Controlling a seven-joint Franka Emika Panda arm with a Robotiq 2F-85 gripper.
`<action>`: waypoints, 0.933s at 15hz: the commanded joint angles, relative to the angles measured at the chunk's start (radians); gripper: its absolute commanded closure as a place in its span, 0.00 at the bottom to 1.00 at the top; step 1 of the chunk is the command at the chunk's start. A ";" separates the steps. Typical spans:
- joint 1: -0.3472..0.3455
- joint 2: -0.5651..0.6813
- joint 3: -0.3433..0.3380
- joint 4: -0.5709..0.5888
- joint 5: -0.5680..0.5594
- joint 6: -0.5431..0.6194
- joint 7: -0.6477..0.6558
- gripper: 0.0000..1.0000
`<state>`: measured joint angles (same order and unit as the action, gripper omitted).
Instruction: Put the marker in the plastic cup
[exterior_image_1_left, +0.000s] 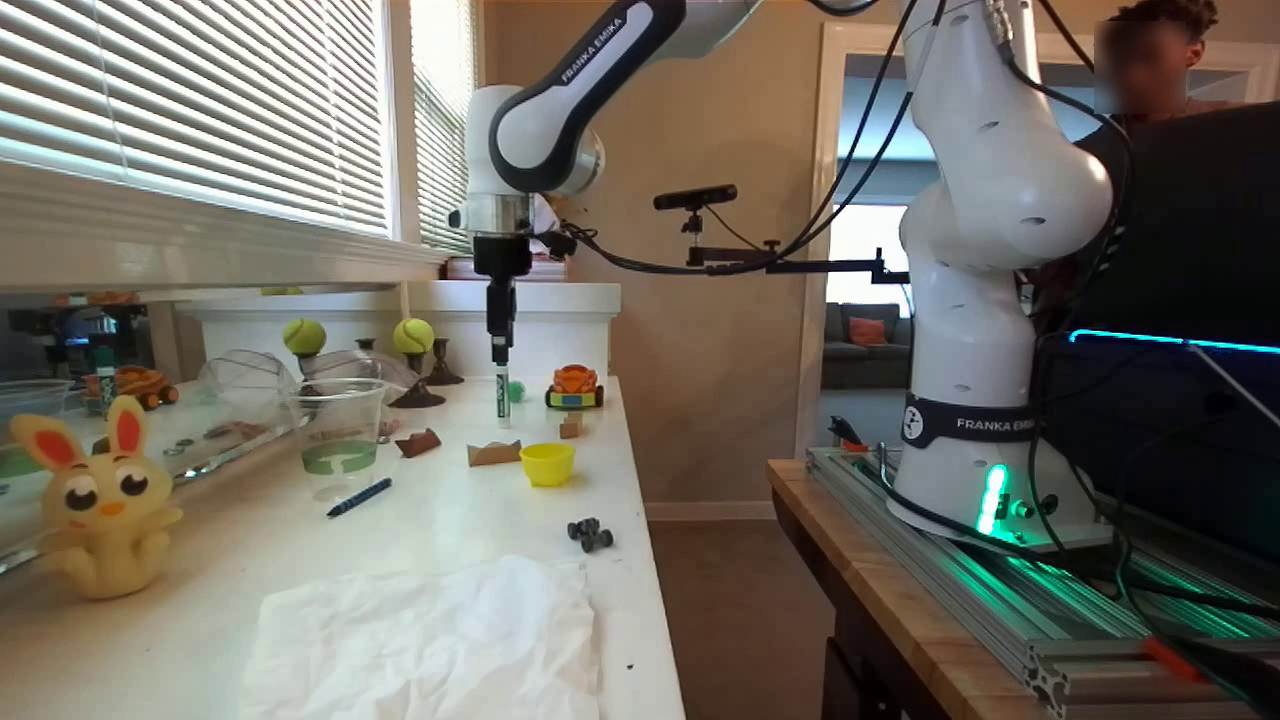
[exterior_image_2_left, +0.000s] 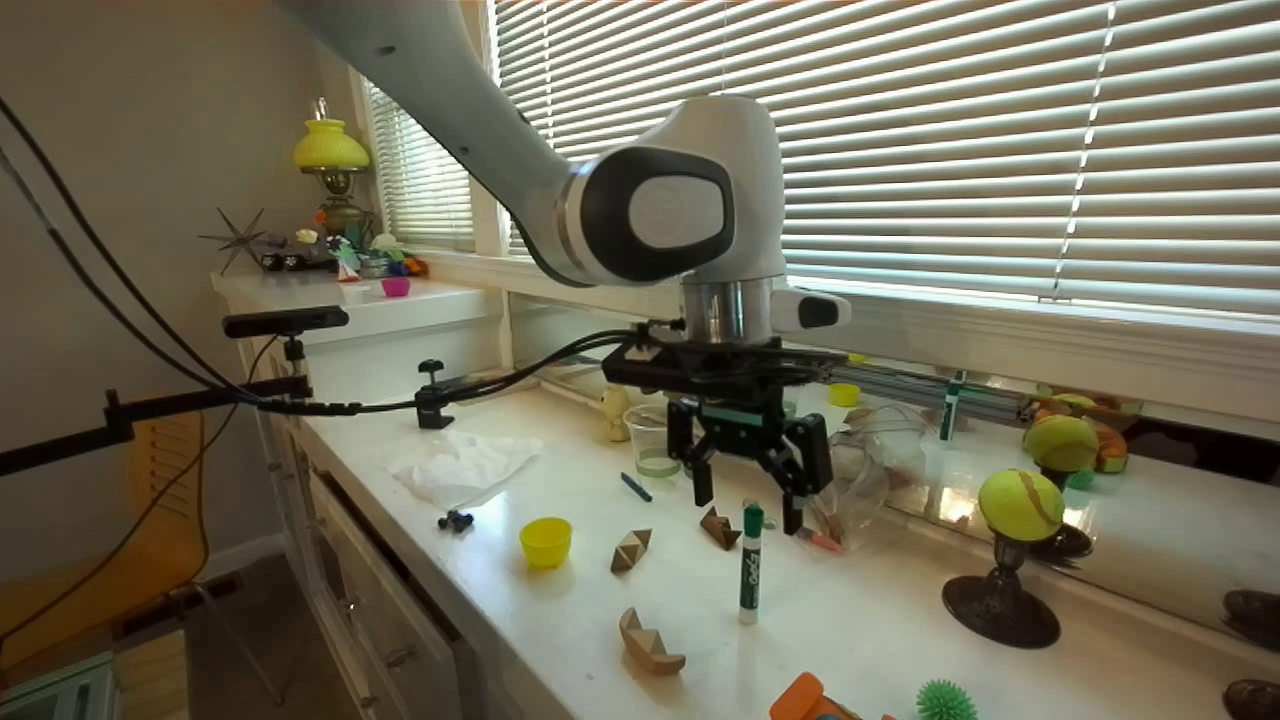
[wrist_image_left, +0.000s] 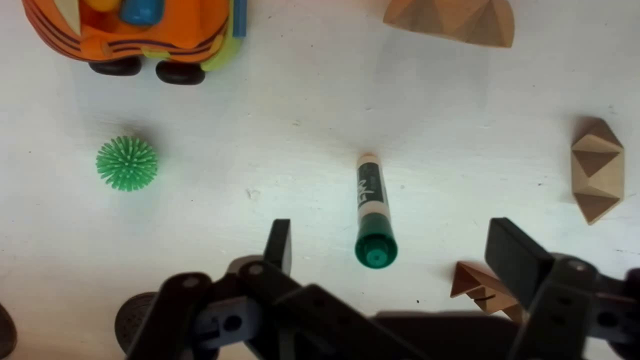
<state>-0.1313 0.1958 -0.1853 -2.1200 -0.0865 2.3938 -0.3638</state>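
The green-capped marker (exterior_image_1_left: 502, 398) stands upright on the white counter; it also shows in an exterior view (exterior_image_2_left: 749, 575) and in the wrist view (wrist_image_left: 373, 210). My gripper (exterior_image_2_left: 748, 508) points down just above the marker's cap. In the wrist view my gripper (wrist_image_left: 392, 235) is open, with a finger on each side of the cap and gaps on both sides. Nothing is held. The clear plastic cup (exterior_image_1_left: 338, 425) stands upright near the mirror, beyond the dark pen; it also shows in an exterior view (exterior_image_2_left: 655, 445), partly behind the gripper. It is out of the wrist view.
Folded brown paper pieces (exterior_image_2_left: 650, 645) lie round the marker. A yellow cup (exterior_image_1_left: 547, 464), a dark pen (exterior_image_1_left: 359, 497), a green spiky ball (wrist_image_left: 127, 163) and an orange toy truck (exterior_image_1_left: 575, 387) are on the counter. A tennis ball on a dark stand stands (exterior_image_2_left: 1000, 600) by the mirror.
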 joint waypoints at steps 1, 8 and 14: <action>-0.022 0.027 0.022 0.038 0.004 -0.013 0.026 0.00; -0.031 0.038 0.030 0.046 0.007 -0.007 0.021 0.52; -0.034 0.043 0.031 0.052 0.006 -0.005 0.022 0.95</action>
<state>-0.1451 0.2251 -0.1723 -2.0902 -0.0865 2.3940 -0.3551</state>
